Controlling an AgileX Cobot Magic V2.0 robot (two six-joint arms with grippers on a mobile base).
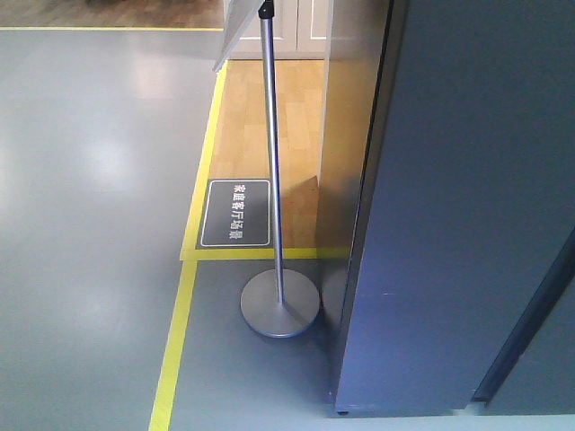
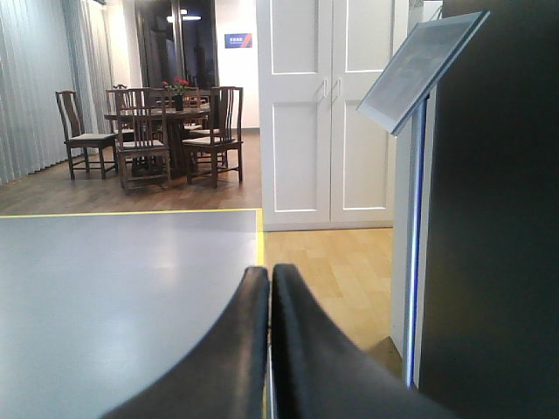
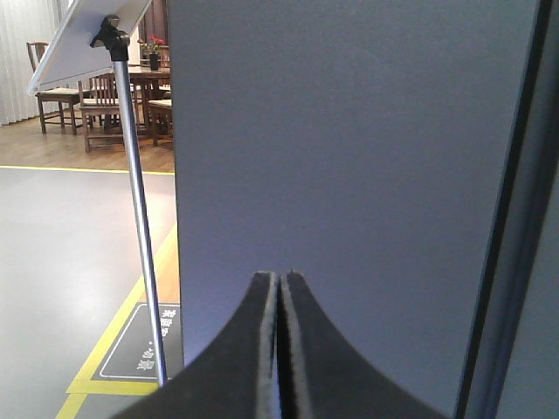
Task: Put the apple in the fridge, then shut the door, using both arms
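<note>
The fridge (image 1: 449, 224) is a tall dark grey slab filling the right of the front view, with a dark seam (image 1: 530, 332) at its lower right. I cannot tell whether this face is the door. In the right wrist view my right gripper (image 3: 279, 278) is shut and empty, pointing at the smooth grey face (image 3: 349, 131) close ahead. My left gripper (image 2: 269, 272) is also shut and empty, pointing past the fridge's dark left edge (image 2: 498, 218), where a blue strip (image 2: 412, 262) runs down. The apple is out of view, as is the fridge's inside.
A sign stand with a round metal base (image 1: 279, 303), thin pole (image 1: 272, 135) and tilted board (image 2: 419, 65) stands just left of the fridge. Yellow floor tape (image 1: 175, 350) borders a wood floor patch. White doors (image 2: 327, 113) and a dining table with chairs (image 2: 166, 131) are far back.
</note>
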